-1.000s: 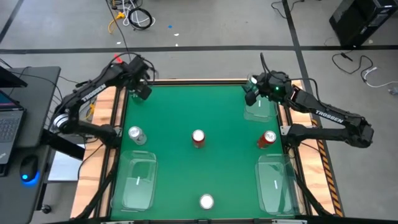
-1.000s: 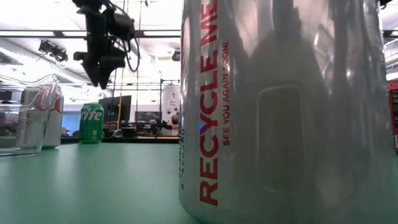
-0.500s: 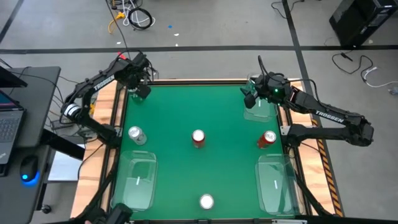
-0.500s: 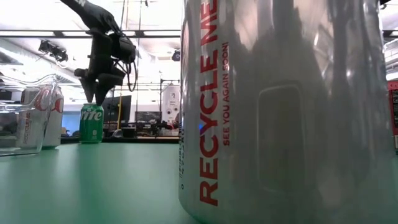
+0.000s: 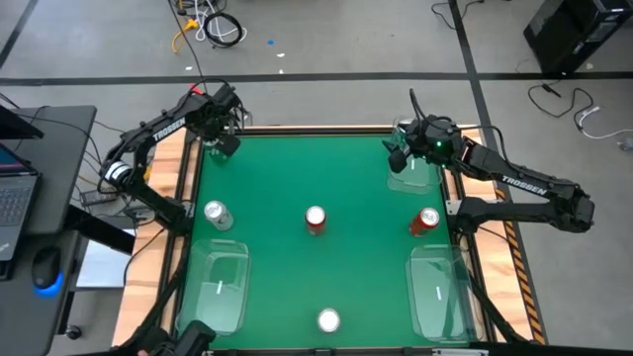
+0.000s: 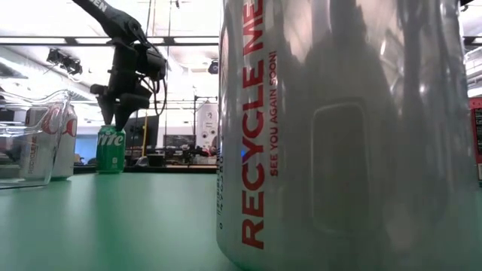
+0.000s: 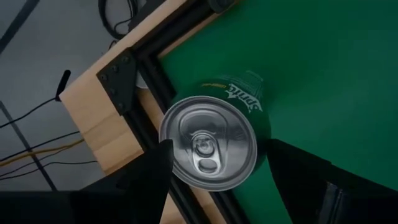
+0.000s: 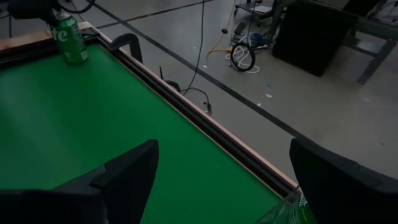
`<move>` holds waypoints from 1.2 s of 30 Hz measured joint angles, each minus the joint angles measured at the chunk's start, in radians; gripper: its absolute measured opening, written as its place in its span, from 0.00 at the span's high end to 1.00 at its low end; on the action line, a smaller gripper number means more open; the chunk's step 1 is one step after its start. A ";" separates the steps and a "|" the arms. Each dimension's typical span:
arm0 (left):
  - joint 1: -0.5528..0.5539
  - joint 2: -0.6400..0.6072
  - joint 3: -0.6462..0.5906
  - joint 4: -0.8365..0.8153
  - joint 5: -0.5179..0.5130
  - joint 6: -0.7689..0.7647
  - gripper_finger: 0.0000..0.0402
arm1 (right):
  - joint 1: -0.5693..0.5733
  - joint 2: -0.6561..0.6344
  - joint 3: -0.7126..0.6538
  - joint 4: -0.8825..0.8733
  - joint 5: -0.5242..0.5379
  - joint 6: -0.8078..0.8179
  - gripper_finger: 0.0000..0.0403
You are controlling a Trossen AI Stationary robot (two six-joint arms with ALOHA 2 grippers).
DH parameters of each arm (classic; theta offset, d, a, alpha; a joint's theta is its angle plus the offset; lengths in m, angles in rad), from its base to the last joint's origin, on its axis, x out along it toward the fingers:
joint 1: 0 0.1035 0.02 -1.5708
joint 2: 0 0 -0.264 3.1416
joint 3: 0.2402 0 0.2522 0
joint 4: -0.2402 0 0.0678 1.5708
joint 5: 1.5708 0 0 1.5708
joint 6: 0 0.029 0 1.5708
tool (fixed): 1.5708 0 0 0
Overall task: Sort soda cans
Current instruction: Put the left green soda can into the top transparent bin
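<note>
From above, the left gripper (image 5: 222, 132) hangs over a green can (image 5: 220, 145) at the table's (image 5: 316, 173) far left corner; the right gripper (image 5: 401, 148) waits, spread, above a far-right tray (image 5: 415, 176). Low down, the fingers (image 6: 113, 109) sit just over the can top. At the wrist, open jaws straddle it (off-centre, it could tip).

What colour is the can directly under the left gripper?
Green, with a silver top: the soda can shows best in the left wrist view, below the open left gripper.
</note>
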 joint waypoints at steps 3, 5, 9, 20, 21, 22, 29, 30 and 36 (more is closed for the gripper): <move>0.000 0.000 0.000 0.020 -0.011 -0.002 0.34 | 0.000 0.000 0.000 -0.004 0.000 0.000 0.13; 0.000 0.000 0.000 0.022 -0.017 -0.002 0.33 | 0.000 0.000 0.000 -0.012 0.000 0.000 0.13; 0.000 0.000 0.003 0.030 -0.034 0.031 0.33 | 0.000 0.000 0.000 -0.025 0.000 0.000 0.13; 0.034 0.000 0.080 -0.010 0.034 0.106 0.34 | 0.000 0.000 0.000 -0.032 -0.033 0.000 0.13; 0.048 0.002 0.083 -0.022 0.071 0.103 0.34 | 0.000 0.000 0.000 -0.032 -0.039 0.000 0.13; 0.062 0.005 0.083 -0.027 0.102 0.101 0.34 | 0.000 0.000 0.000 -0.033 -0.042 0.000 0.13; 0.106 0.019 0.113 -0.014 0.198 0.077 0.32 | 0.000 0.000 0.000 -0.050 -0.050 0.003 0.13; 0.108 0.023 0.118 -0.019 0.201 0.075 0.31 | 0.000 0.000 0.000 -0.050 -0.051 0.003 0.13; 0.112 0.073 0.160 -0.068 0.192 0.050 0.26 | 0.001 0.000 0.000 -0.055 -0.070 0.004 0.13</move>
